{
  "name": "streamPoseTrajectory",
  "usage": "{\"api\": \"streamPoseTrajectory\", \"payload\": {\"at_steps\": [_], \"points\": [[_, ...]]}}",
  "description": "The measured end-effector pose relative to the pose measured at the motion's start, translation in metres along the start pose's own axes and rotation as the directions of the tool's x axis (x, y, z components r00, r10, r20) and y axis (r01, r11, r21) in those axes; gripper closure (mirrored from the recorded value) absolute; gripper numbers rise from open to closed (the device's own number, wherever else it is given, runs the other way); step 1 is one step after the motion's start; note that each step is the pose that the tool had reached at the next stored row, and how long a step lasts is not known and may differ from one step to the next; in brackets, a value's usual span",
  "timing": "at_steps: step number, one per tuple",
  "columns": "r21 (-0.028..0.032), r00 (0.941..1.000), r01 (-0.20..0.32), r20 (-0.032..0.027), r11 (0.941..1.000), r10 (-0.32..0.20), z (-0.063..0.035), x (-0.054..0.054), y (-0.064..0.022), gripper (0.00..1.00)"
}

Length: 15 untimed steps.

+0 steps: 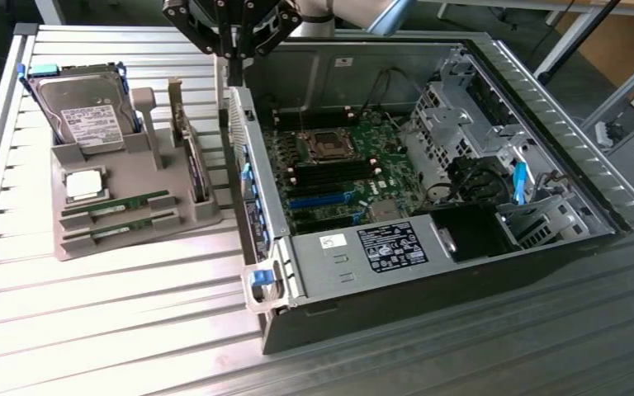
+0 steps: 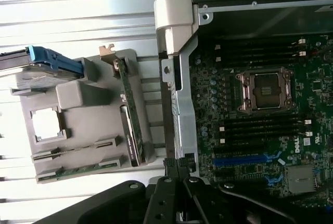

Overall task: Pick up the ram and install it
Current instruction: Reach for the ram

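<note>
Two ram sticks lie on edge in the slots of a grey holder tray at the exterior view's left. In the wrist view they are thin green strips. My gripper hangs high at the back, over the near side wall of the open computer case, between tray and motherboard. Its fingers are shut with nothing between them. The motherboard shows black memory slots beside the bare CPU socket.
The tray also carries a hard drive, a square silver CPU chip and an upright expansion card. Drive cages and cables fill the case's far side. A power supply sits at the case's front. The slatted metal table extends around it.
</note>
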<state>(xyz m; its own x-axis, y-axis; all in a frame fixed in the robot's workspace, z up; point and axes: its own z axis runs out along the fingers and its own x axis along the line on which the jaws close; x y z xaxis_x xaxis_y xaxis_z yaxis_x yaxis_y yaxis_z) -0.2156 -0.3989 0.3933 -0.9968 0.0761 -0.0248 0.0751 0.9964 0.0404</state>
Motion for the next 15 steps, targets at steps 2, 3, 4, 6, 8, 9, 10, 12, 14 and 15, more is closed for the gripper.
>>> {"api": "streamPoseTrajectory", "payload": {"at_steps": [2, 3, 4, 6, 8, 9, 10, 12, 14, 15], "points": [[0.0, 1.0, 0.0, 0.0, 1.0, 0.0, 0.0, 0.001, -0.0001, 0.91], [0.0, 1.0, 0.0, 0.0, 1.0, 0.0, -0.0001, 0.002, -0.0002, 0.91], [0.0, 1.0, 0.0, 0.0, 1.0, 0.0, -0.0001, 0.004, -0.0003, 0.91], [0.0, 1.0, 0.0, 0.0, 1.0, 0.0, -0.0002, 0.006, -0.0005, 0.91], [0.0001, 1.0, 0.0, -0.0001, 1.0, 0.0, -0.0003, 0.009, -0.0007, 0.91], [0.0, 1.0, 0.0, 0.0, 1.0, 0.0, -0.0003, 0.01, -0.0008, 0.91], [0.0, 1.0, 0.0, 0.0, 1.0, 0.0, -0.0003, 0.011, -0.0008, 0.91], [0.0, 1.0, 0.0, 0.0, 1.0, 0.0, -0.0003, 0.012, -0.0009, 0.91], [0.0001, 1.0, 0.0, -0.0001, 1.0, 0.0, -0.0004, 0.015, -0.0011, 0.91], [0.0, 1.0, 0.0, 0.0, 1.0, 0.0, -0.0004, 0.015, -0.0011, 0.91]]}}
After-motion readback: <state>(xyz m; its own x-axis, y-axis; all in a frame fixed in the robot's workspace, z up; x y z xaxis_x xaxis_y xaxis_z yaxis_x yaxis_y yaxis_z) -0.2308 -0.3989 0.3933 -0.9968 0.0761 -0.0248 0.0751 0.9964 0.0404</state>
